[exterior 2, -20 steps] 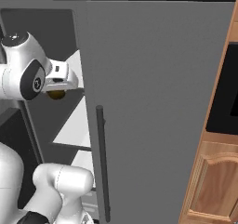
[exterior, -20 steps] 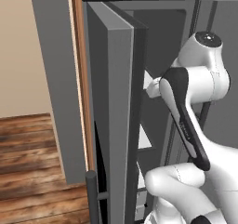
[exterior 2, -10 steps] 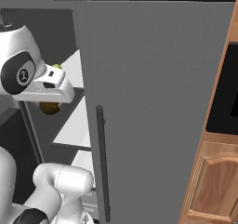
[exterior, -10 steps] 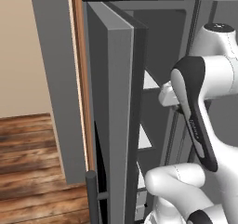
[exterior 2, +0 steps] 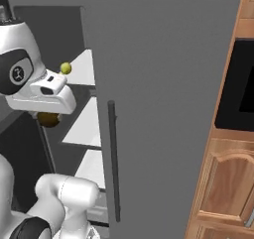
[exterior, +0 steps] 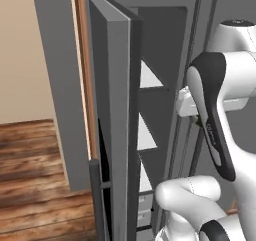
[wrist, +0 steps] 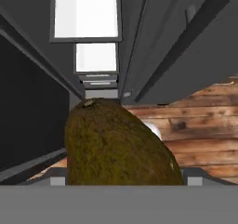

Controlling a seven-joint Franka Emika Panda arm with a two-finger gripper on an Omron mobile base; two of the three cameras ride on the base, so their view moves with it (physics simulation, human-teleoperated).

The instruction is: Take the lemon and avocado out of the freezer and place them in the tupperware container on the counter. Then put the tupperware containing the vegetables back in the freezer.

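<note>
My gripper (exterior 2: 47, 115) is shut on the avocado (wrist: 116, 144), a dark brown-olive fruit that bulges between the jaws in the hand view and hangs under the white hand (exterior 2: 47, 96) in the right base view, just outside the freezer's shelves (exterior 2: 82, 121). The lemon (exterior 2: 65, 68), small and yellow-green, sits on the upper white shelf behind the hand. The freezer's door (exterior: 117, 110) stands open to the left of the arm.
The closed grey fridge door (exterior 2: 163, 84) with its long dark handle (exterior 2: 113, 158) is right of the open compartment. Wooden cabinets (exterior 2: 228, 183) stand at the far right. Grey drawers (wrist: 98, 81) lie below the shelves, and wood floor (exterior: 35, 185) is to the left.
The hand has drawn back and down out of the shelf with the avocado in it, and the lemon on the upper shelf has come into sight behind it.
</note>
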